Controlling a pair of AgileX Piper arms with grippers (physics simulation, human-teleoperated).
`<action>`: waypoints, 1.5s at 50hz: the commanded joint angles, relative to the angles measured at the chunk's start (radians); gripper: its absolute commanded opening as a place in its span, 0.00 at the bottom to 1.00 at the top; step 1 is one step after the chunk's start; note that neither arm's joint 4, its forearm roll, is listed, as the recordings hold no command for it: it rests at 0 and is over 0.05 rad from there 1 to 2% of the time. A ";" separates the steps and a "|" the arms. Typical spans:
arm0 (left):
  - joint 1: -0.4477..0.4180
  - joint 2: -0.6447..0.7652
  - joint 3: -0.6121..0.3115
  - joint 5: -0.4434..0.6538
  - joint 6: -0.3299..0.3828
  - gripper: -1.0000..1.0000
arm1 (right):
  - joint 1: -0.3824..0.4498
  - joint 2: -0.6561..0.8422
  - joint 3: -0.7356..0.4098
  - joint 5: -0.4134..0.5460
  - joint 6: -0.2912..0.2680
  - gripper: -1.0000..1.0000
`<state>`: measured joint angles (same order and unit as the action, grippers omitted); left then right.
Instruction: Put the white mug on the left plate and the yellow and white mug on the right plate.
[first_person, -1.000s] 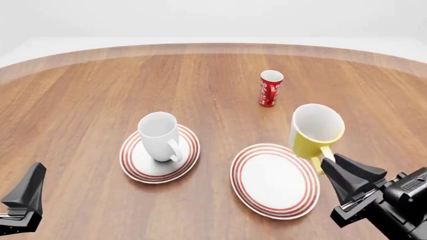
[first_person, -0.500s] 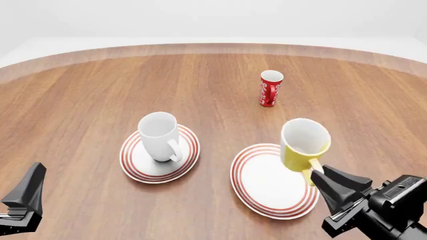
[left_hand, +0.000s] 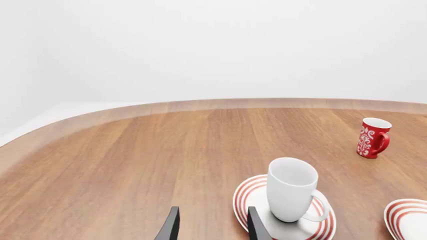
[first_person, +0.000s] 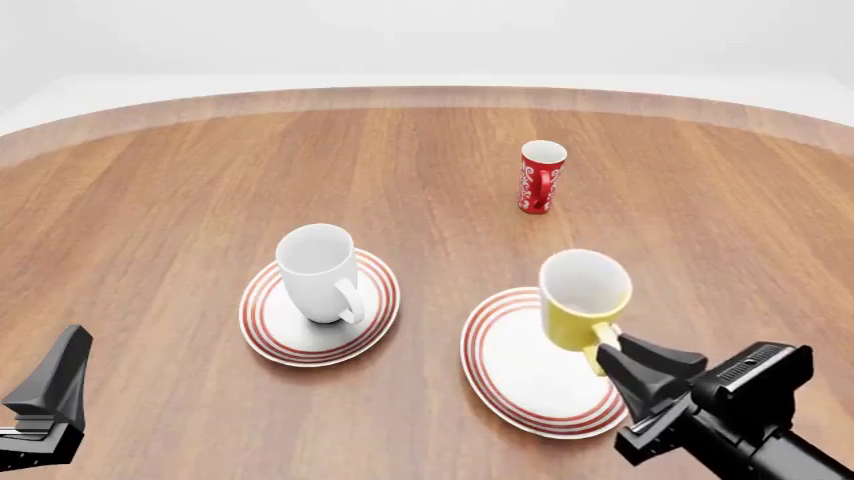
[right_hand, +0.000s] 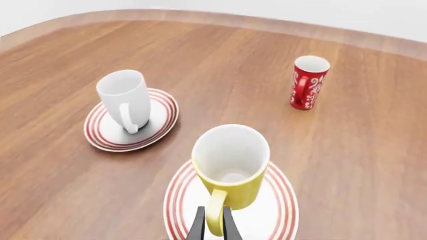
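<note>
- Front view: the right plate (first_person: 514, 385) is the landmark, and the yellow and white mug (first_person: 579, 300) hangs upright over its far rim, carried by its handle in the right gripper (first_person: 617, 352).
- Right wrist view: that gripper's fingers (right_hand: 197, 226) are pinched narrowly on the yellow handle, and the mug (right_hand: 230, 167) sits above the plate (right_hand: 280, 210). Whether its base already touches cannot be told.
- To the left of the right plate, the white mug (first_person: 320, 273) stands upright on the left plate (first_person: 262, 327), so that half of the task looks finished.
- The left gripper (left_hand: 209, 230) is well to the left of both plates, empty, its fingers a modest gap apart.
- A red cup (first_person: 541, 177) stands beyond the right plate, well apart from it.
- The step in hand appears to be placing the yellow mug. The next move likely calls for bringing it nearer the plate's centre, lowering it until it rests flat, then opening the fingers and drawing back without catching the handle.
</note>
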<state>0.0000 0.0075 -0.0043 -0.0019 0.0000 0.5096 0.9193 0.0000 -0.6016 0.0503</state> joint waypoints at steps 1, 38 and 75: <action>0.000 0.000 0.000 0.000 0.000 1.00 | 0.001 0.080 0.000 -0.061 0.001 0.00; 0.000 0.000 0.000 0.000 0.000 1.00 | 0.000 0.396 0.000 -0.297 -0.004 0.00; 0.000 0.000 0.000 0.000 0.000 1.00 | -0.018 0.519 0.000 -0.386 0.007 1.00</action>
<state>0.0000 0.0075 -0.0043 -0.0019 0.0000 0.4959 1.4552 0.0000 -1.0103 0.0526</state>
